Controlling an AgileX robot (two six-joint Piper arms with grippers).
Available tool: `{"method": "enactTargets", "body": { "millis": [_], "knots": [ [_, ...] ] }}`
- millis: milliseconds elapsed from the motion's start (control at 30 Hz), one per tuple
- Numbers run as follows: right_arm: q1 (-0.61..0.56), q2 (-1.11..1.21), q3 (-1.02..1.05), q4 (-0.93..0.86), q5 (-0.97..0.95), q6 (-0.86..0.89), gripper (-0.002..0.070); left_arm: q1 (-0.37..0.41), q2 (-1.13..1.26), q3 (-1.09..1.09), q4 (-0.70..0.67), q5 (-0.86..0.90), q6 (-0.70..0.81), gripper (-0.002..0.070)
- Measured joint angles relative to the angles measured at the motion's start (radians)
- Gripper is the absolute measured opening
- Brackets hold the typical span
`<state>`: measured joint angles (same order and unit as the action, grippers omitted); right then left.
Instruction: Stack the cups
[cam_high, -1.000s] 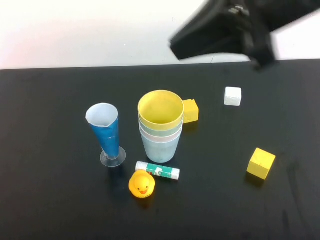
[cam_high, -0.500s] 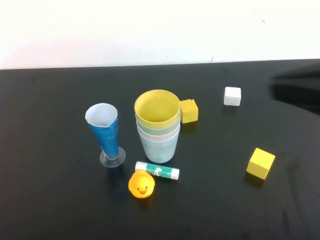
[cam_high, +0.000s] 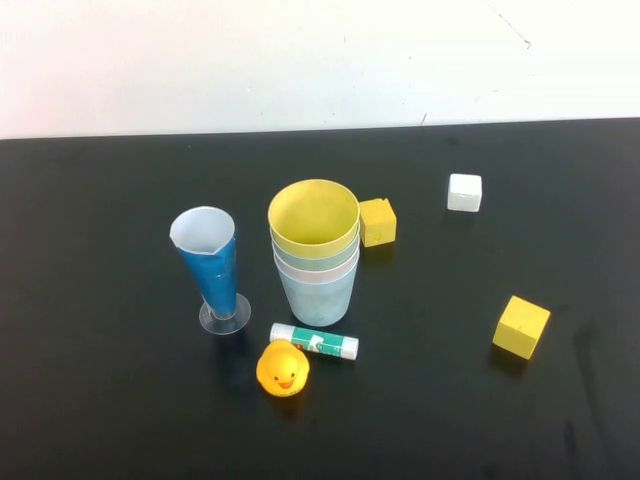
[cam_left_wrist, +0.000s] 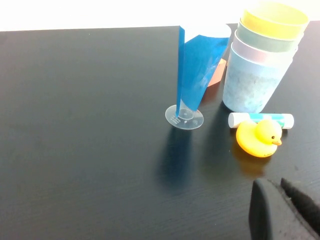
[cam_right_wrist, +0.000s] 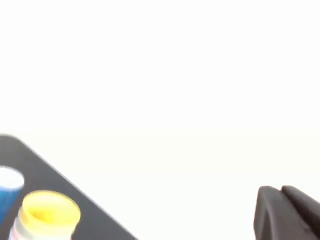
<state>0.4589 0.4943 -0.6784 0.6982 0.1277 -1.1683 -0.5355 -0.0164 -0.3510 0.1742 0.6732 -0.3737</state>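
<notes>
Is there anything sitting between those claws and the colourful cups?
The cups are already nested in one stack, yellow on top. Seen from the left gripper, shut and low over the table, the rubber duck and glue stick lie before the stack. The right gripper, shut, is raised off to the side.

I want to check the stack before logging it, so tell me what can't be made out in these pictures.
- Pink cup and mint green cup: only rims show in every view; nested inside the light blue cup.
- Yellow cup: its body is hidden in the stack.
- Left gripper, shut: cut off by the left wrist view's edge, absent from the high view.
- Right gripper, shut: likewise cut off, in the right wrist view.
- Glue stick label: too small.
</notes>
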Motion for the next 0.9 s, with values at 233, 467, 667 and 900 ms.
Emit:
{"method": "enactTargets", "body": {
  "millis": [233,467,667,900],
  "knots": [
    [0.000,-0.002,0.112,0.000,-0.012,-0.009,0.0001,0.000,0.000,0.000,0.000,0.000,0.000,0.0001],
    [0.000,-0.002,0.210,0.000,-0.014,0.002,0.0000,0.000,0.000,0.000,0.000,-0.002,0.000,0.0001],
    [0.000,-0.002,0.379,0.004,-0.227,0.012,0.0000,0.000,0.000,0.000,0.000,-0.002,0.000,0.0001],
    [0.000,-0.002,0.480,0.005,-0.347,-0.006,0.0000,0.000,0.000,0.000,0.000,-0.002,-0.002,0.0001]
  ]
}}
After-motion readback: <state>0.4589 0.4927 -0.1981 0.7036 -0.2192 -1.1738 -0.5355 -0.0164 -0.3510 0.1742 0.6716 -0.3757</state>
